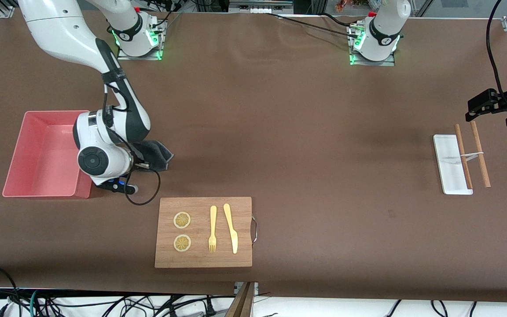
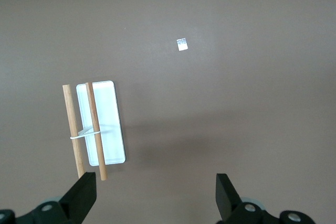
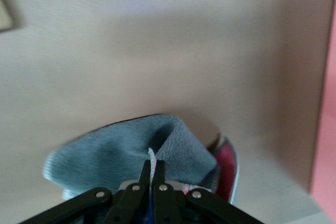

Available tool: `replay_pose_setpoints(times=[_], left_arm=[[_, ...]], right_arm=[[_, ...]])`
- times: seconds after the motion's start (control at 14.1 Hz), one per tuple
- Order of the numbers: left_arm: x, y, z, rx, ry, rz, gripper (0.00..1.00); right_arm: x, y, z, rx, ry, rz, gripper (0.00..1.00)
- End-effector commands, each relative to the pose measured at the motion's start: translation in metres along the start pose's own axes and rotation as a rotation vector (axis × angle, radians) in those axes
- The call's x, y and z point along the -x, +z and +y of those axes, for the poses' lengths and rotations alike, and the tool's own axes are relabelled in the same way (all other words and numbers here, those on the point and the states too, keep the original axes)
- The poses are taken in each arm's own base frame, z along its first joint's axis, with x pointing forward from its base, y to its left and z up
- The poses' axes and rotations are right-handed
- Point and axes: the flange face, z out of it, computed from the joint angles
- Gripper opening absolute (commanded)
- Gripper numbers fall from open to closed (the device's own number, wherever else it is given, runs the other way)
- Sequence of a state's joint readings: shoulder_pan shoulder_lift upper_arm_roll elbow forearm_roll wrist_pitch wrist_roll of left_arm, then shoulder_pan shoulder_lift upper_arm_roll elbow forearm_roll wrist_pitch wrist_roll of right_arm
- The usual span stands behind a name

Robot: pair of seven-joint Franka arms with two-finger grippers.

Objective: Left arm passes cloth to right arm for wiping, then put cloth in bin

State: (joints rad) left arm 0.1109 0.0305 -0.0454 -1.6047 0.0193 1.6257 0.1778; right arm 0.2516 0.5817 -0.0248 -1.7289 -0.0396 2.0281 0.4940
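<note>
The dark grey cloth [image 1: 156, 155] hangs bunched from my right gripper [image 1: 141, 164], beside the pink bin [image 1: 42, 154] and toward the right arm's end of the table. In the right wrist view the gripper [image 3: 152, 167] is shut on the cloth's pale stitched edge, and the grey cloth [image 3: 115, 156] shows its pink-red reverse [image 3: 224, 165]. The bin's wall [image 3: 323, 129] shows at that view's edge. My left gripper [image 1: 484, 105] is open and empty, held above the table at the left arm's end; it waits. Its fingers [image 2: 84, 195] stand wide apart.
A wooden cutting board [image 1: 203, 232] with two lemon slices, a fork and a knife lies nearer the front camera. A white tray [image 1: 451, 164] with two wooden sticks [image 1: 480, 154] tied by a band lies under the left gripper, also in the left wrist view [image 2: 102, 121].
</note>
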Motion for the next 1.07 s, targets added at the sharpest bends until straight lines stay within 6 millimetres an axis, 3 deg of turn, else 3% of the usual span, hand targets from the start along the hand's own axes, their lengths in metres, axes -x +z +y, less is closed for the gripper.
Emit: replay_pose_setpoints(times=[0.0,0.21,0.5,0.71,0.99], left_arm=[[-0.002,-0.004,-0.001,0.014,-0.013,0.009,1.00],[-0.002,-0.004,-0.001,0.014,-0.012,0.009,1.00],[-0.002,-0.004,-0.001,0.014,-0.012,0.009,1.00],[-0.002,-0.004,-0.001,0.014,-0.013,0.007,1.00],[-0.002,-0.004,-0.001,0.014,-0.013,0.006,1.00]], right_arm=[[0.007,-0.010,-0.030,-0.063,0.084,0.006,0.00],[0.022,-0.022,-0.067,-0.100,0.146,0.008,0.00],[0.038,-0.018,-0.116,-0.140,0.221,0.029,0.00],[0.060,-0.021,-0.167,-0.191,0.287,0.029,0.00],[0.083,-0.039,-0.204,-0.238,0.315,0.019,0.00]])
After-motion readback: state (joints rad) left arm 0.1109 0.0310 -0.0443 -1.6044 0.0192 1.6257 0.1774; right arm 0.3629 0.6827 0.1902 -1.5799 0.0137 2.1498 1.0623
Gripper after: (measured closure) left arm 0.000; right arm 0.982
